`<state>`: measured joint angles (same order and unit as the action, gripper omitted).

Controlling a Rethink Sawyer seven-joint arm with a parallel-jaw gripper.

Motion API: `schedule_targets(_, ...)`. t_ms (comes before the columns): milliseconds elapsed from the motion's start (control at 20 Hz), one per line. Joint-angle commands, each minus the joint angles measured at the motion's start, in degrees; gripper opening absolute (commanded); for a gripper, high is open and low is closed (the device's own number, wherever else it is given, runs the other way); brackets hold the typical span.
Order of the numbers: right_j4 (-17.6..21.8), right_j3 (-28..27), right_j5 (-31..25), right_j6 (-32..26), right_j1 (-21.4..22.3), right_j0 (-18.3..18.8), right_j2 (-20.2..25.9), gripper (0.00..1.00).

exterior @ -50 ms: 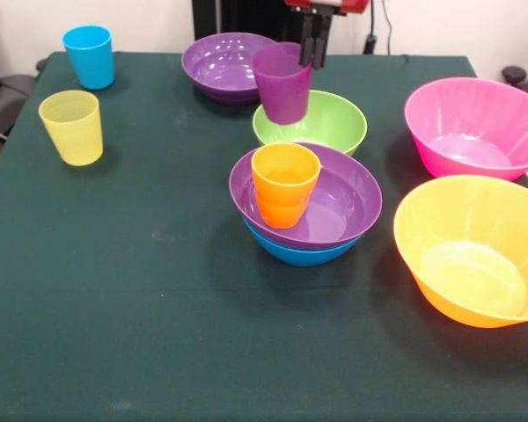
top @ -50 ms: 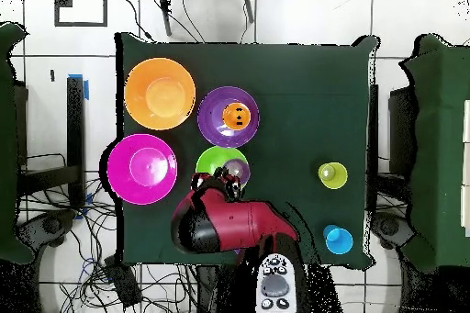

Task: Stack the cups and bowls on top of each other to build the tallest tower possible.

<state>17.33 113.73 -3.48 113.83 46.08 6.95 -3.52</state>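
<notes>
— Purple cup (exterior @ -50 ms: 282, 83) hangs off the surface (exterior @ -50 ms: 114, 290), pinched at its rim by the jaws of the gripper (exterior @ -50 ms: 313, 51): one finger inside the wall, one outside. Where does it sit?

— Above the green bowl (exterior @ -50 ms: 330, 127), by the front view at about twelve o'clock from the tower (exterior @ -50 ms: 304, 207). Its mouth faces up and its long axis leans a little off vertical, the narrow base down.

— And the tower itself?

— Blue bowl (exterior @ -50 ms: 301, 253) lowest, a purple bowl (exterior @ -50 ms: 343, 200) nested in it, and an orange cup (exterior @ -50 ms: 284, 183) standing upright inside that, toward the nine o'clock side of the bowl, mouth up.

— What crowds it?

— Green bowl sits just behind the tower, close to it. A second purple bowl (exterior @ -50 ms: 220, 63) sits at eleven o'clock, beyond the green one. Pink bowl (exterior @ -50 ms: 475, 127) is at two o'clock and orange bowl (exterior @ -50 ms: 471, 251) at three o'clock, the pink one well apart from the tower, the orange one close to it, the two near each other.

— The loose cups?

— Yellow cup (exterior @ -50 ms: 71, 127) at ten o'clock and blue cup (exterior @ -50 ms: 89, 56) farther out the same way, both upright, apart from everything.

— Overhead?

— The red arm (top @ -50 ms: 229, 225) covers part of the green bowl and the held cup.
</notes>
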Motion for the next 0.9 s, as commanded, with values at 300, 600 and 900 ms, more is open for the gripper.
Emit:
schedule_targets(300,-4.59,-11.22,-12.01,5.1,-3.56,-3.95,-0.77,0.0)
schedule_targets(600,-5.5,-12.63,-11.77,6.6,-6.7,-5.85,-2.33,0.0)
schedule_targets(900,-6.7,-12.95,-10.62,7.73,-8.5,-8.56,-5.02,0.0)
